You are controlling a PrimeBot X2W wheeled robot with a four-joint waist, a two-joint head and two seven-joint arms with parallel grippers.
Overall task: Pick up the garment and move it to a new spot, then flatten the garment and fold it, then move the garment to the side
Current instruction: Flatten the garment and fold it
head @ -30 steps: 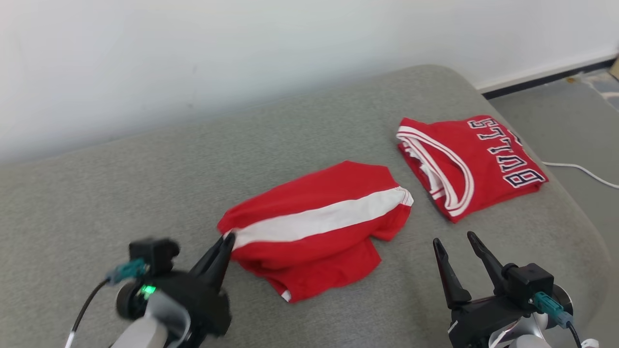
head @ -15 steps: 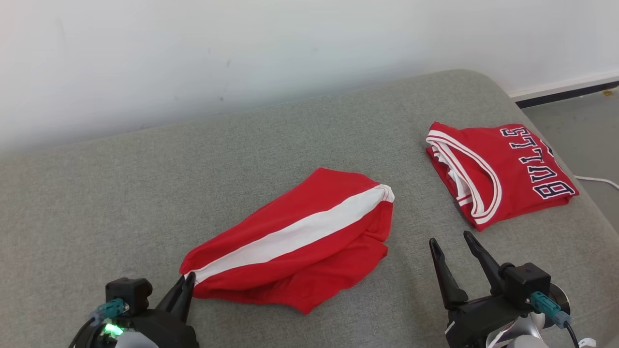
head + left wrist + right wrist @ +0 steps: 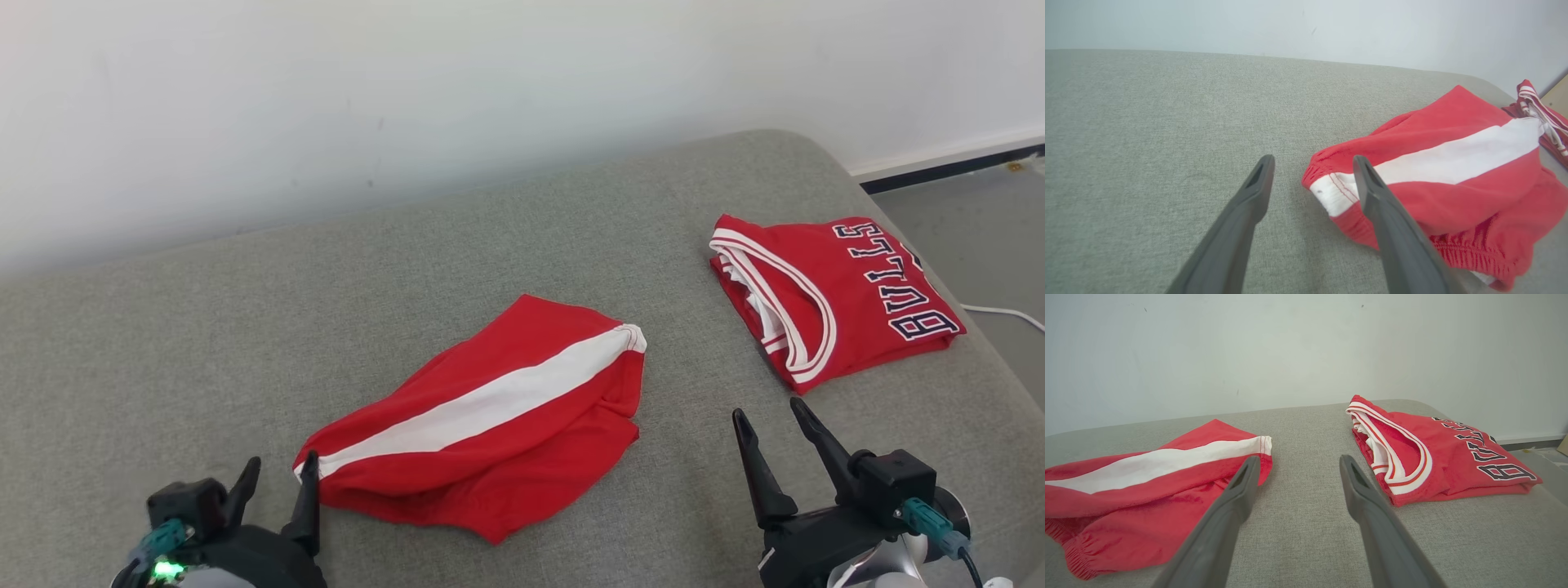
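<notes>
1. Dark fingers spread wide, the left hand (image 3: pixel 282 472) stands empty at the striped hem corner of the red shorts (image 3: pixel 490 408); the right hand (image 3: pixel 767 408) is likewise parted, holding nothing.
2. The shorts lie rumpled in the middle of the grey cushion (image 3: pixel 245 327): light, limp, probably best pinched at hem or elastic waistband.
3. Beyond, a folded jersey (image 3: pixel 833 298) reads "BULLS".

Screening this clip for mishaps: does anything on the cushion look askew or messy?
The red shorts lie diagonal and bunched, lower layer sticking out unevenly, not flat. The Bulls jersey to their right is neatly folded. Nothing looks damaged.
</notes>
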